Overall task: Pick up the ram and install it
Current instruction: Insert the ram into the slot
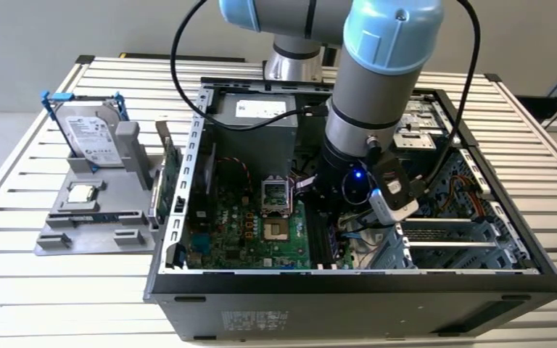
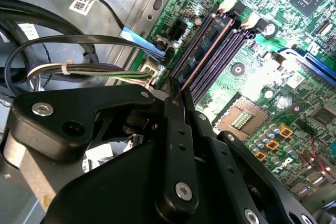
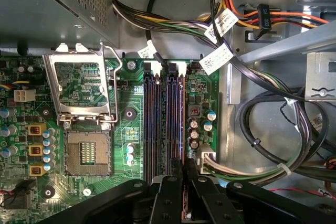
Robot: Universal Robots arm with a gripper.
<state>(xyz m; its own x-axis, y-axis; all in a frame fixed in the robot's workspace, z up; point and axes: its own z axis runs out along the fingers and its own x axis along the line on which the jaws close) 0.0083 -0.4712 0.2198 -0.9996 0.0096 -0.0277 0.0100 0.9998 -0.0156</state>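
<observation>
The ram (image 3: 182, 124) is a thin blue-green stick seen edge-on, lying along the outermost of the motherboard's dark slots (image 3: 157, 124), on the side nearest the cable bundle. In the second wrist view the ram (image 2: 210, 45) shows a copper-coloured edge and runs away from the fingertips along that slot. My gripper (image 3: 185, 174) (image 2: 180, 94) is shut on the near end of the ram, its black fingers (image 3: 170, 192) pressed to either side. In the exterior view my arm's wrist (image 1: 351, 181) reaches down into the open computer case (image 1: 356, 279). Whether the ram is seated in the slot I cannot tell.
An open CPU socket (image 3: 86, 153) lies beside the slots. Thick cable bundles (image 3: 262, 129) crowd the other side. Outside the case, a grey stand (image 1: 95, 217) holds a silver hard drive in a blue frame (image 1: 95, 138), and a green expansion card (image 1: 170, 181) stands by the case wall.
</observation>
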